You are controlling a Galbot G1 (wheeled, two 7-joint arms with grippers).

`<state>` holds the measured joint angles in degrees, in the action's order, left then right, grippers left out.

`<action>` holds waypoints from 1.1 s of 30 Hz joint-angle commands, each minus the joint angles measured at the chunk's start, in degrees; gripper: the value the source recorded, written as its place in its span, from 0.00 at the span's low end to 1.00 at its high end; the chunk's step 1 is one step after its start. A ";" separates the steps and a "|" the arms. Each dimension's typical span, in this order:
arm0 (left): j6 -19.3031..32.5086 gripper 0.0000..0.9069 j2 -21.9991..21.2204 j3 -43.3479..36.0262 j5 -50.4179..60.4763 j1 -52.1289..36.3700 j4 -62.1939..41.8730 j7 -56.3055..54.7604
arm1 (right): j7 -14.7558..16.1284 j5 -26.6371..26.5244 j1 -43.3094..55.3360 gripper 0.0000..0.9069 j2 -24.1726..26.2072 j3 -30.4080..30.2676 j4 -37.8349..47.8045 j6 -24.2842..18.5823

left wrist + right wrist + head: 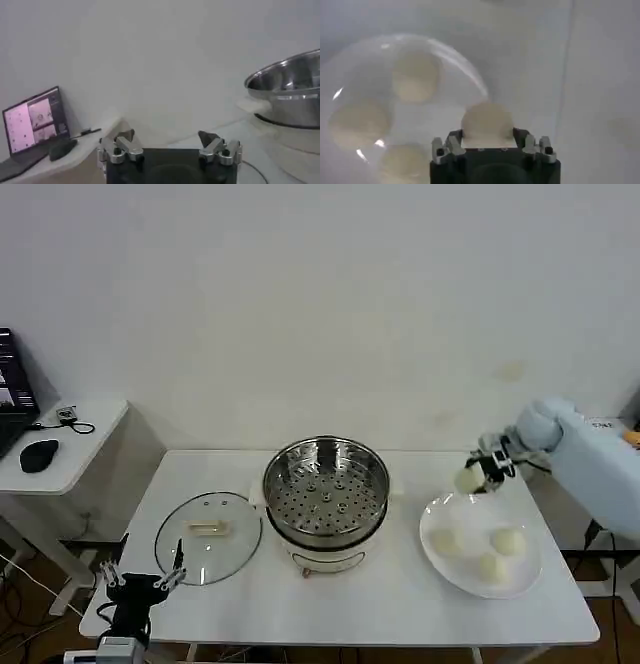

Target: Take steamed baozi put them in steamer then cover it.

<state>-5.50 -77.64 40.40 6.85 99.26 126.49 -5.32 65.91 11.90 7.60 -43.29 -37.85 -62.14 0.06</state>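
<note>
Baozi [467,480] is hanging clenched in the right gripper [480,475]; carrying it up and leftward over the steamer [326,484] looks wise, left gripper [140,582] idling released.

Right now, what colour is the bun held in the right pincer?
Creamy white, like the three on the plate. The bun shows best in the right wrist view.

A plain white wall [320,304] stands behind the white surface [350,604]. To the left, a side table [70,454] holds a laptop [12,389], a mouse [38,454] and cables.
</note>
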 commanded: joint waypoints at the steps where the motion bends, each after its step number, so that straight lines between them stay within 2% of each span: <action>1: 0.06 1.00 0.13 0.59 -0.10 0.15 -0.16 0.03 | 0.70 -7.45 16.51 0.77 -6.72 -10.12 -5.05 0.19; 9: 0.02 1.00 -0.50 2.05 -0.21 0.36 0.08 0.01 | -0.59 -8.72 21.33 0.76 -20.60 -15.49 -3.13 -1.36; 13: 0.08 1.00 -0.67 2.97 -0.27 0.94 0.46 0.02 | -1.66 -8.49 20.28 0.76 -25.50 -16.82 -2.08 -3.04; 18: 0.09 1.00 -0.46 3.95 -0.52 1.26 0.48 0.02 | -2.64 -7.57 17.59 0.76 -27.61 -18.81 -1.86 -5.70; 21: 0.08 1.00 -0.48 4.30 -0.56 1.22 0.33 0.02 | -3.55 -4.39 16.45 0.76 -28.21 -20.00 -1.29 -8.35; 25: 0.12 1.00 -0.79 4.15 -0.51 0.96 -0.03 -0.02 | -6.30 -0.68 15.02 0.76 -29.43 -20.73 1.49 -12.32; 33: 0.21 1.00 -1.13 4.08 -0.46 1.08 -0.02 -0.06 | -8.76 2.52 12.77 0.77 -30.06 -22.36 4.08 -15.97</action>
<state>-5.33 -78.74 44.15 6.35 100.23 126.49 -5.34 60.38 9.84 22.24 -69.73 -57.24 -61.06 -9.84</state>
